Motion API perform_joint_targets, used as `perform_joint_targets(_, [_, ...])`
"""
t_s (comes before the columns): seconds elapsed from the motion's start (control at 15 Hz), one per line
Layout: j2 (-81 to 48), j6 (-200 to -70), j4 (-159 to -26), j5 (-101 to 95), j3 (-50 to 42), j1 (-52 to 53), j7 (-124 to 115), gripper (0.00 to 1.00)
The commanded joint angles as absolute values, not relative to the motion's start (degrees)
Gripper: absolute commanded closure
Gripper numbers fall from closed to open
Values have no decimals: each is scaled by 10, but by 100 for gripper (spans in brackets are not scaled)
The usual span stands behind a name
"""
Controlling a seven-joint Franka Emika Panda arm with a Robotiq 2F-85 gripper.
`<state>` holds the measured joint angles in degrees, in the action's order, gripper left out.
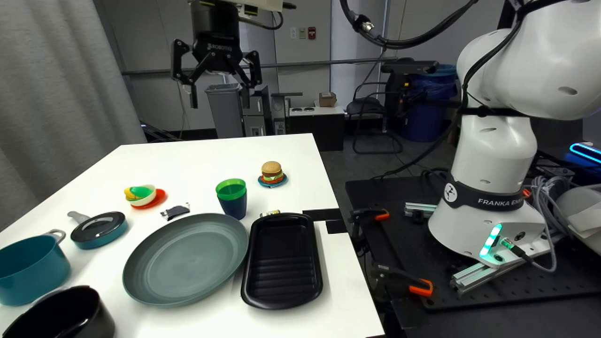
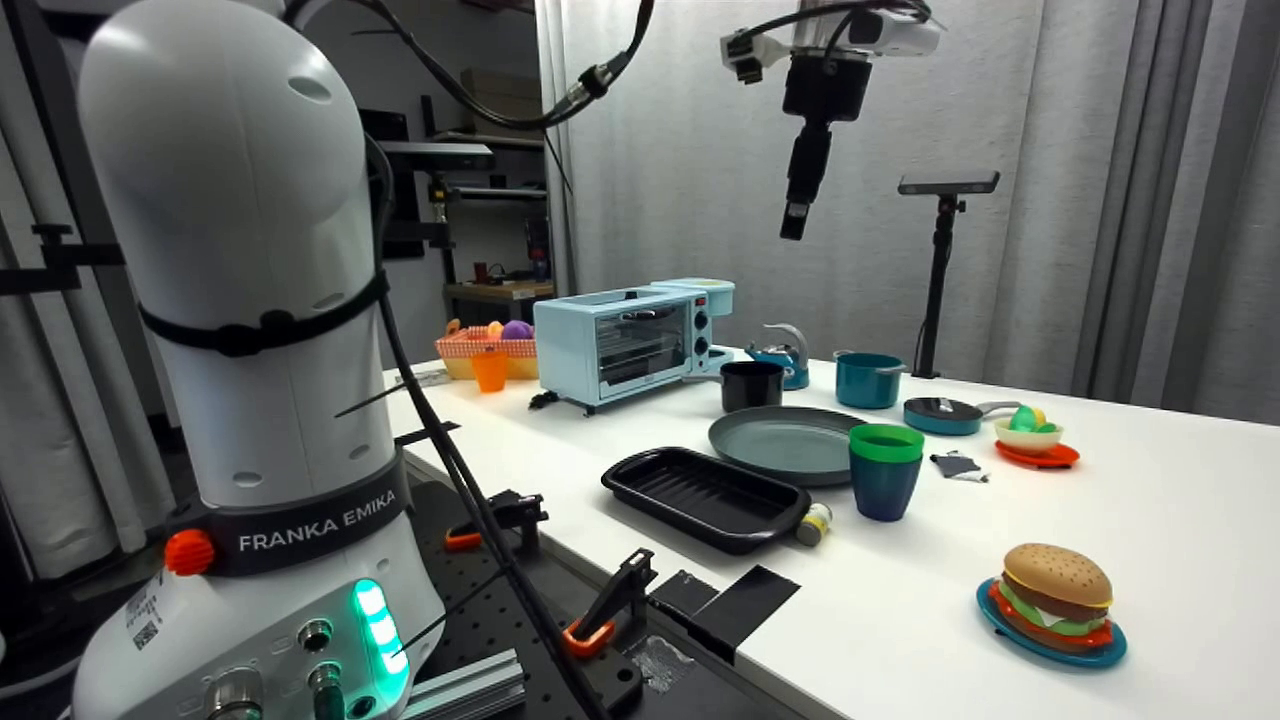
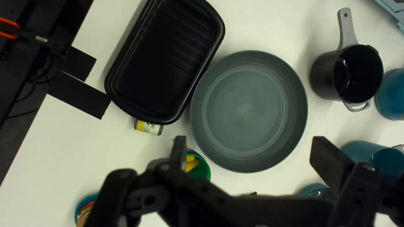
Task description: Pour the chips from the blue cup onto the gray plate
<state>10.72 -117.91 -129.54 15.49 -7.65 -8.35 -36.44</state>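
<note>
Jaws spread wide, empty, high over the bench (image 1: 202,155). Cup (image 1: 233,202) upright just beside the gray plate (image 1: 185,263); can't tell if touching. Wrist view: one jaw covers part of the cup; yellow chips (image 3: 192,164) show inside, count unclear. Burger (image 3: 84,211) partly hidden there too. Teal pot (image 1: 35,270) cut off in an exterior view.
</note>
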Motion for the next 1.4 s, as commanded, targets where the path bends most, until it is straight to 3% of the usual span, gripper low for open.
perform_joint_targets(0.0, [99,-1178,-1299,192,-94,-97,-328,0])
perform_joint_targets(1.33, [65,-1176,-1309,253,-126,-120,-259,0])
